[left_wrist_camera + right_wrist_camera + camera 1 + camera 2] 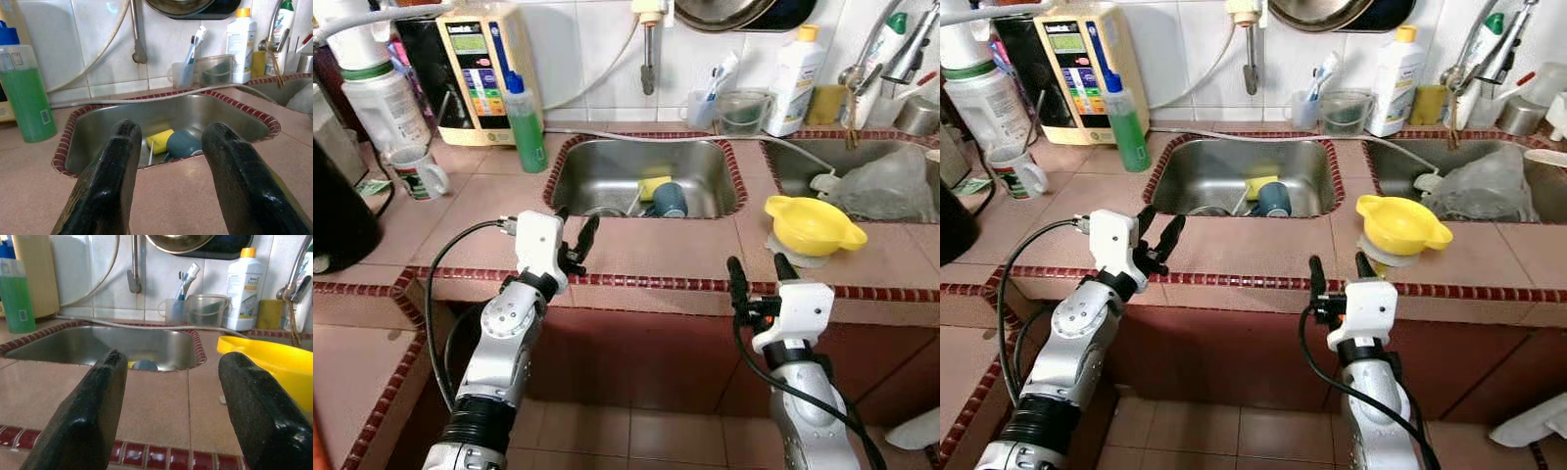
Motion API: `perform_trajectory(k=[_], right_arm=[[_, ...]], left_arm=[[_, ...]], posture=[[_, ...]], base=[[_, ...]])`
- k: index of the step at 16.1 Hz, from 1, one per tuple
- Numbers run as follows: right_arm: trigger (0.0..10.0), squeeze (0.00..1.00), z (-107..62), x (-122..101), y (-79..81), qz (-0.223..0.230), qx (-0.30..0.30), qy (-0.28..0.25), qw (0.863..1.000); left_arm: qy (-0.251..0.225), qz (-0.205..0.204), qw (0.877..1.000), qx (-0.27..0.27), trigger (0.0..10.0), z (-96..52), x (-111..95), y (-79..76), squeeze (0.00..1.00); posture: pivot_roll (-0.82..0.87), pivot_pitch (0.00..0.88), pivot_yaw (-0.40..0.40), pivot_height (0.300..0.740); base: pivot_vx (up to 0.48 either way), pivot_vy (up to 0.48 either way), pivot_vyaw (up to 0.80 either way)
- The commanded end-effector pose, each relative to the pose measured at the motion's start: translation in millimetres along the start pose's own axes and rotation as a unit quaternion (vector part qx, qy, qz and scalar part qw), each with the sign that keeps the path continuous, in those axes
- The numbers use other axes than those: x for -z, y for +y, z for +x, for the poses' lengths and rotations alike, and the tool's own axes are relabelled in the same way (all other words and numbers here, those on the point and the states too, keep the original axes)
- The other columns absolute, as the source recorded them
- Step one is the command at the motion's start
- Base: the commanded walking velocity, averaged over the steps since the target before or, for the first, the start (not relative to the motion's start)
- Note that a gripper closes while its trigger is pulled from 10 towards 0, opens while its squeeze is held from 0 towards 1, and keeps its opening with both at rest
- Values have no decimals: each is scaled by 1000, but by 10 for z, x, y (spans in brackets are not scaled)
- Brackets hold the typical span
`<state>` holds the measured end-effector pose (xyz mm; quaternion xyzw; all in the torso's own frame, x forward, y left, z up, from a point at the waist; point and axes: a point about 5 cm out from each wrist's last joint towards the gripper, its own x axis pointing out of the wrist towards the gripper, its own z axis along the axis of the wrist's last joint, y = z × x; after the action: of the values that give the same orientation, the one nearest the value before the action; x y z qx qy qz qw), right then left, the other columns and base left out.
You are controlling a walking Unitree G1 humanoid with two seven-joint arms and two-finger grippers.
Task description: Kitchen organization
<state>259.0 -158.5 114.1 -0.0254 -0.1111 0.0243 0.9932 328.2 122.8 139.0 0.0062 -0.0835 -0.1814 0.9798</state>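
Ahead of us runs a tiled counter with a dark red edge, and two steel sinks are sunk into it. On the far left we see a green bottle standing before a cream wall appliance, with a mug further left. Against the back wall stand a cup of toothbrushes, a clear tub and a white bottle. The right sink holds a crumpled plastic bag. Inside the left sink lie a yellow sponge and a blue cup, touching each other. A yellow bowl sits on the counter in front of the right sink, toward the near edge. Our left gripper hovers over the counter just near of the left sink, its fingers spread and empty; the sponge and cup lie beyond it, slightly to the right. Our right gripper is at the counter's near edge, fingers also spread and empty, with the yellow bowl just beyond it to the right.
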Motion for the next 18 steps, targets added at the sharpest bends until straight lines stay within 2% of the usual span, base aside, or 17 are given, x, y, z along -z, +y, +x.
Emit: perform_trajectory(k=[1,11,15,16,18], right_arm=[[10000,0,34,-30,-14,0,2,-6,1000],[10000,0,53,-34,3,4,0,-9,1000],[10000,0,48,-28,15,3,-7,-7,1000],[10000,0,51,-31,8,2,-8,-8,1000],[10000,0,53,-33,2,0,-11,-8,1000]], left_arm=[[-7,5,1000,0,10000,27,-56,15,0],[-2,11,1000,-8,10000,59,-53,41,0],[2,-20,1000,-17,10000,61,-37,32,0],[2,-7,1000,-10,10000,61,-38,19,0],[6,-9,1000,-5,10000,55,-27,17,0]], posture=[[-100,25,66,740],[-99,24,65,740],[-98,25,60,740],[-97,20,55,740],[-98,17,54,740]], base=[[0,-398,0],[0,-400,0],[0,0,0],[0,0,0],[0,0,0]])
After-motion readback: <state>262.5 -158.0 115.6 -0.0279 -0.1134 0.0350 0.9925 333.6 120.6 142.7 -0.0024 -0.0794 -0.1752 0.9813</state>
